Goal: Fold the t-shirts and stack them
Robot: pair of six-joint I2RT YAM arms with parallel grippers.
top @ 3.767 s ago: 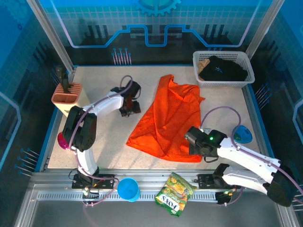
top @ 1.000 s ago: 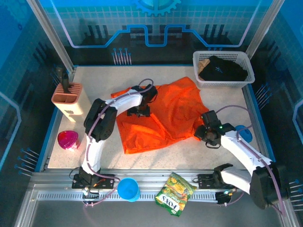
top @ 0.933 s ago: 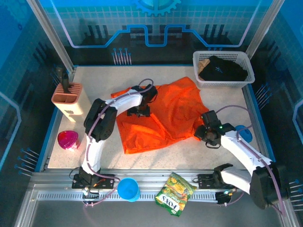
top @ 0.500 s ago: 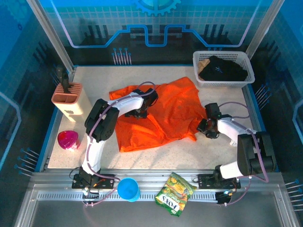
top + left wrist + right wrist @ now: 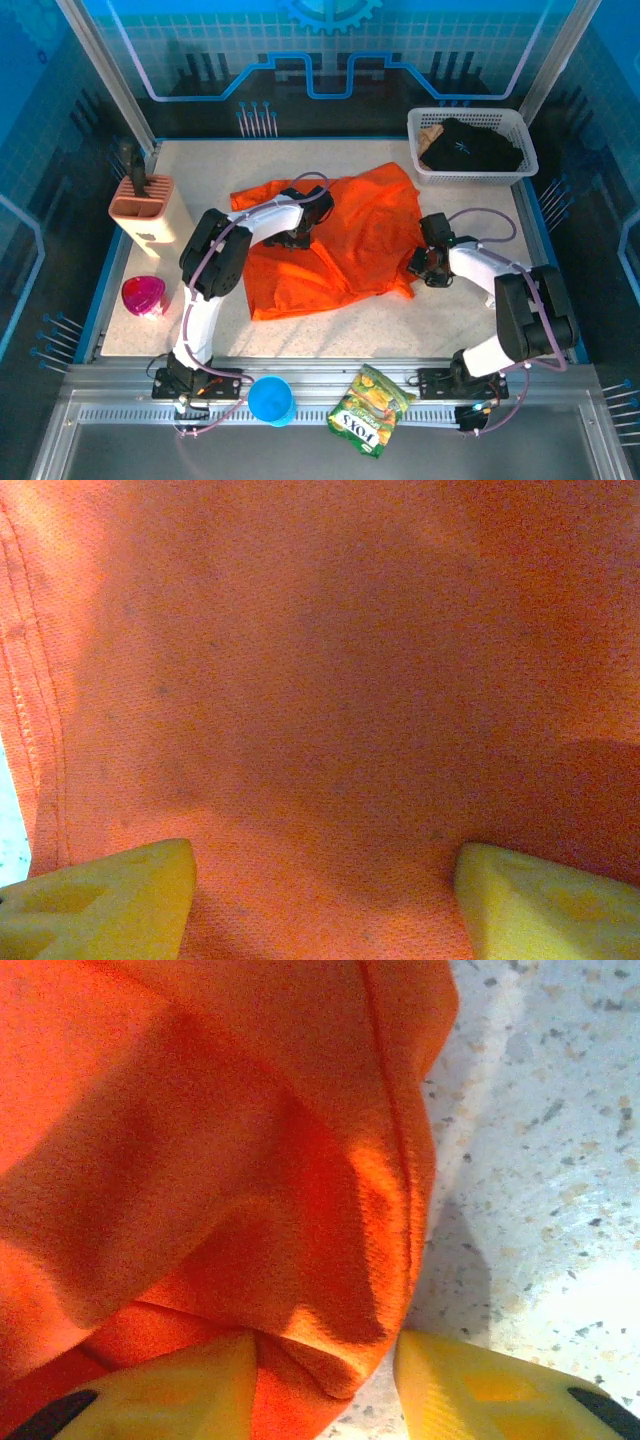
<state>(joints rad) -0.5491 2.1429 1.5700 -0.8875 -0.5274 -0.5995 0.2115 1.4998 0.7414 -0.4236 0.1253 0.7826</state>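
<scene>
The orange t-shirt [image 5: 355, 235] lies spread and wrinkled across the middle of the table. My left gripper [image 5: 298, 233] is low over the shirt's left half. In the left wrist view the left gripper [image 5: 325, 910] is open, its yellow fingertips [image 5: 100, 900] wide apart on flat orange cloth [image 5: 320, 680]. My right gripper [image 5: 423, 267] is at the shirt's right edge. In the right wrist view the right gripper [image 5: 325, 1385] has its jaws part-way in around a fold of the hem [image 5: 330, 1350], with bare table between the cloth and the right finger. The black t-shirt [image 5: 470, 145] lies in the basket.
The white basket [image 5: 520, 172] stands at the back right corner. A tan holder [image 5: 145, 205] and a pink bowl [image 5: 143, 295] are along the left edge. On the front rail sit a blue cup [image 5: 270, 400] and a snack bag [image 5: 370, 410].
The right gripper has slid in toward the shirt's right hem and its jaws have narrowed around a fold. The shirt, earlier bunched, now lies spread wider. The left gripper has barely moved.
</scene>
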